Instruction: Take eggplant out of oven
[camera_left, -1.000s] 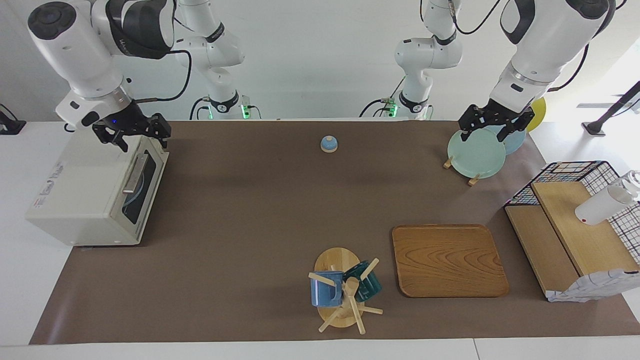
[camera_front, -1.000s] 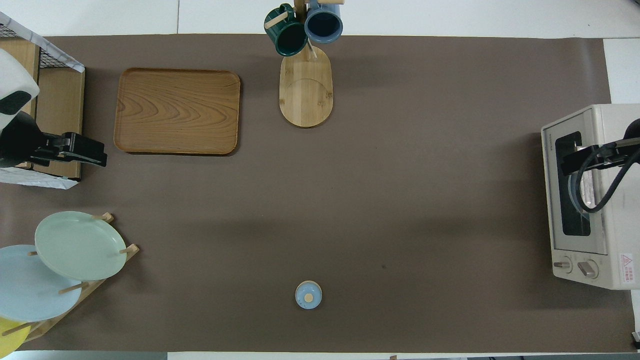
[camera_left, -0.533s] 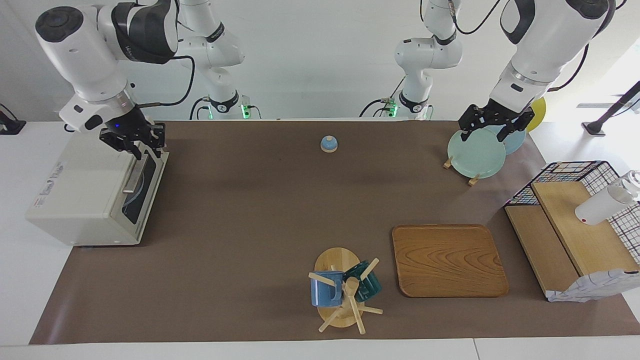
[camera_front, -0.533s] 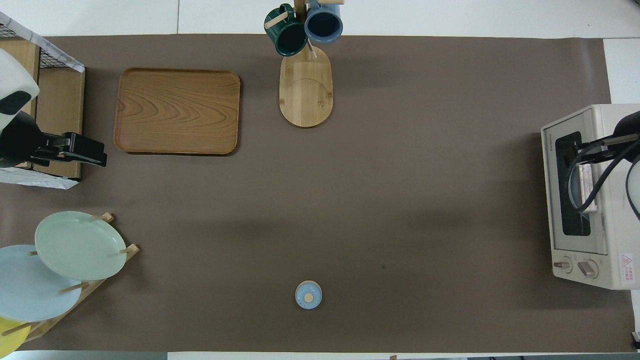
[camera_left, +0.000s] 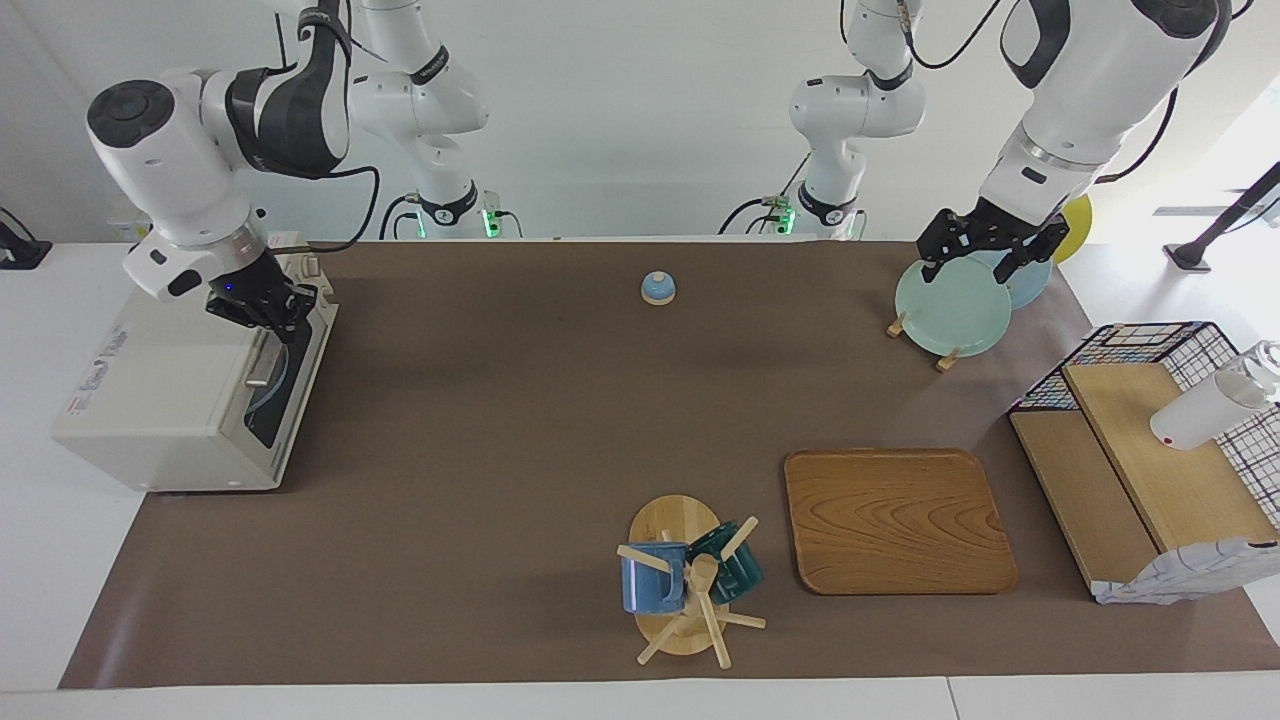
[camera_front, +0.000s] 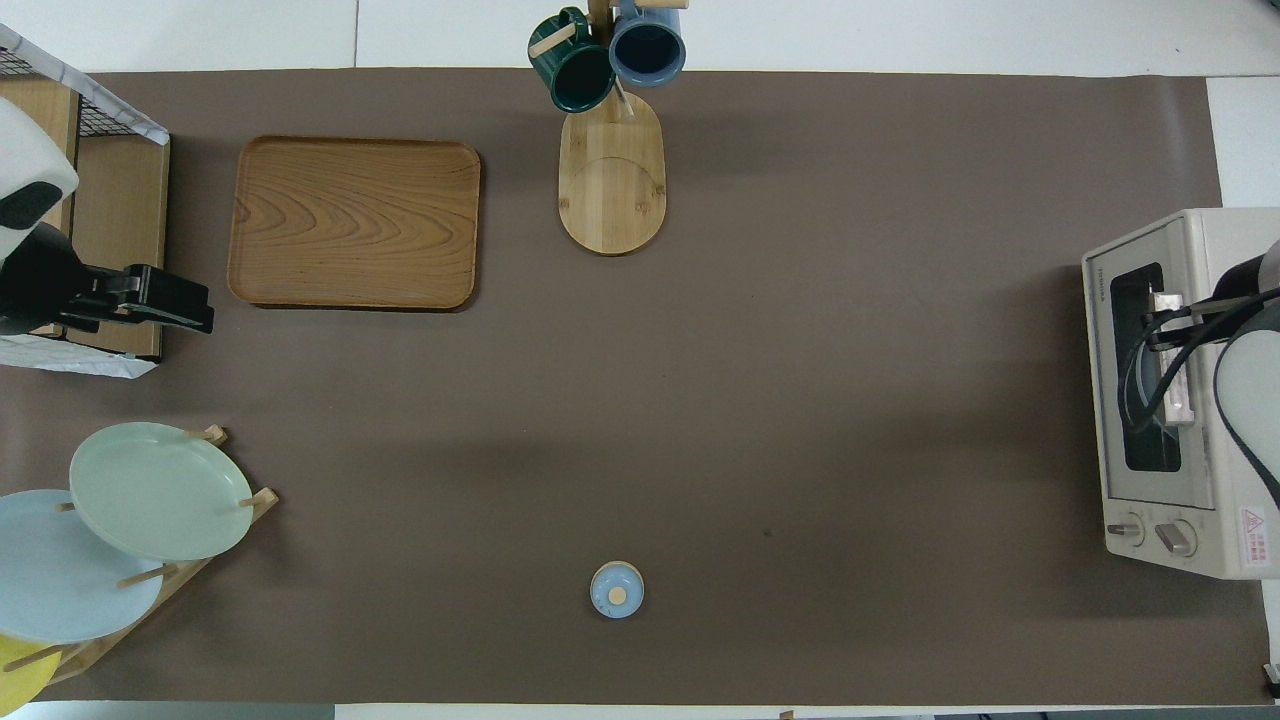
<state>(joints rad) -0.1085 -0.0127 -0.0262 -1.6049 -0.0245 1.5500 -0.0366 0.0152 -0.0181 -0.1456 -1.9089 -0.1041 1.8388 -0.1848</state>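
Observation:
The cream-white oven stands at the right arm's end of the table, and it also shows in the overhead view. Its dark glass door is shut. The eggplant is hidden. My right gripper is down at the door's top edge, at the metal bar handle. It also shows in the overhead view. My left gripper is open and empty, waiting in the air by the plate rack; it also shows in the overhead view.
A plate rack with green and blue plates stands near the left arm. A wooden tray, a mug tree, a small blue lid and a wire basket with wooden shelves are on the brown mat.
My right gripper has turned and come down from above the oven's top to the door handle. The left arm has not moved. The oven door stays shut.

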